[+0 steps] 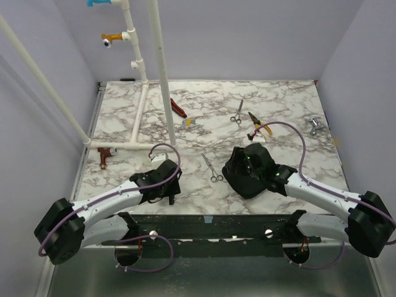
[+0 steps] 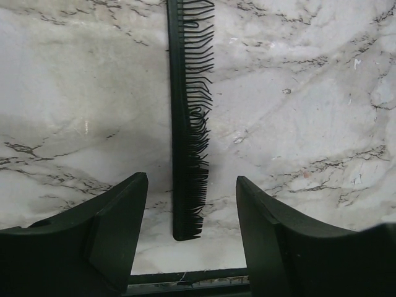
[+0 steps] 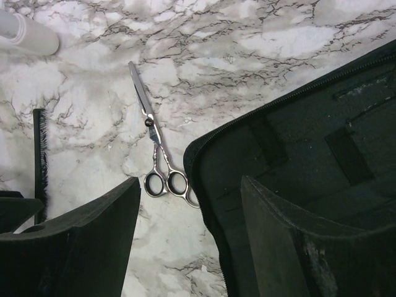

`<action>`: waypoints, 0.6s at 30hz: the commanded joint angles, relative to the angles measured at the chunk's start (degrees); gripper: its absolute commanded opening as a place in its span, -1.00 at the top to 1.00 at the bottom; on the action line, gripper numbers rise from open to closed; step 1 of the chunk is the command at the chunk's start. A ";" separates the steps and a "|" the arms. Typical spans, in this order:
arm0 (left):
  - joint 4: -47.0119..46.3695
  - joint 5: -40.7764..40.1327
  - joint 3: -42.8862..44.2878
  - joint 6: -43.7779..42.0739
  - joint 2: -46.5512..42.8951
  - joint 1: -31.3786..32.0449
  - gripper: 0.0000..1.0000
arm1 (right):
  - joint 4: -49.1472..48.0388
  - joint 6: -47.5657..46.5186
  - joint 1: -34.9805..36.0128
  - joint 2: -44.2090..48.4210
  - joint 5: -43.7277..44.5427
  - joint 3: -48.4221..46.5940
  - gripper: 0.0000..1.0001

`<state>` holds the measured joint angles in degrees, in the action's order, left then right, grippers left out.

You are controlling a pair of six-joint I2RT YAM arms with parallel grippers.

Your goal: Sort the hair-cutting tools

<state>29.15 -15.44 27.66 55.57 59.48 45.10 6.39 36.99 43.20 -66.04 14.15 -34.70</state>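
Pale lilac walls [image 1: 247, 37] enclose a marble-patterned table [image 1: 284, 99] — white pipes [image 1: 162, 68] rising at left.

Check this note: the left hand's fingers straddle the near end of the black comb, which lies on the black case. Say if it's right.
One error: the black comb lies on the marble table, not on the black case, as the left wrist view shows. The fingers of the left hand do straddle its near end.
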 commanded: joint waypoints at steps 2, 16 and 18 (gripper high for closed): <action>2.38 -5.67 3.74 2.16 5.85 3.53 -0.20 | 1.08 -0.77 0.56 3.24 -1.62 2.32 -0.39; 4.19 -6.35 5.99 7.67 15.83 11.28 0.12 | 2.22 -2.05 0.57 7.68 -2.46 4.73 -0.40; 4.76 -6.40 6.69 8.79 16.72 13.41 0.15 | 2.28 -2.18 0.50 8.15 -2.63 4.96 -0.40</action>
<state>32.10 -23.73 34.26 59.64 73.12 54.37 6.76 35.90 43.44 -59.20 12.75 -30.89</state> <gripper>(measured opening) 0.444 0.700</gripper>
